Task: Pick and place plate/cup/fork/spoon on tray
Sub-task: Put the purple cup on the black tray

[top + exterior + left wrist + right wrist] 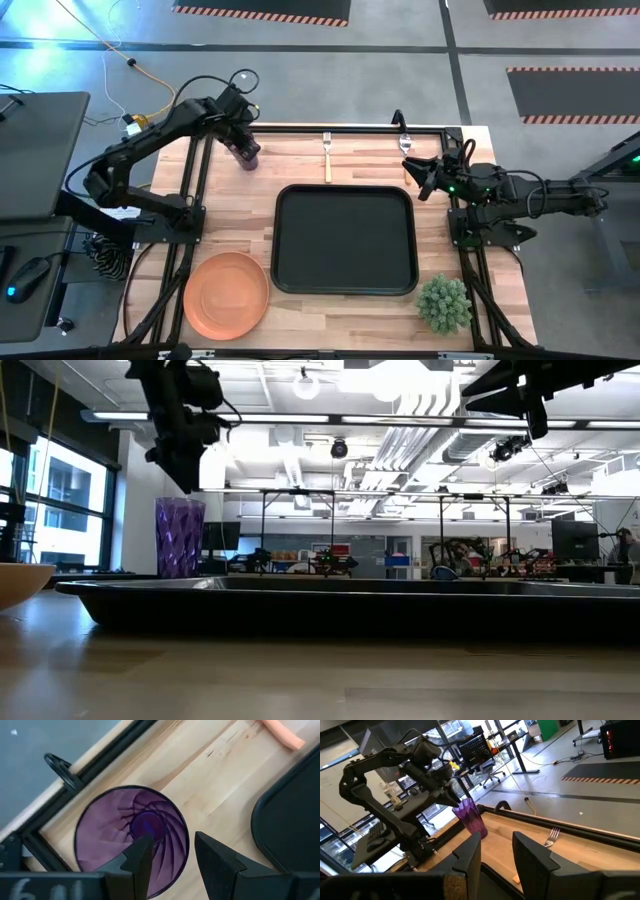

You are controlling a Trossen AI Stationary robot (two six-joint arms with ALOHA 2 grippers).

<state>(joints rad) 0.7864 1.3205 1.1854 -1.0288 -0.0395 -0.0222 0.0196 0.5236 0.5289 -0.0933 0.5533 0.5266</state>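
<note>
The purple cup (247,153) stands upright on the table at the far left; it also shows in the low view (179,538). My left gripper (172,842) is open just above the cup (131,840), one finger over its inside and one outside its rim, touching nothing. The fork (326,155) and the spoon (405,148) lie on the table beyond the black tray (345,240). The orange plate (227,292) lies near the front left. My right gripper (422,180) is open and empty, held above the table near the spoon.
A small green plant (444,303) stands at the front right, beside the tray. Black frame rails (200,180) run along the table's left, far and right sides. The fork's orange handle (282,734) lies just beyond the tray's far edge.
</note>
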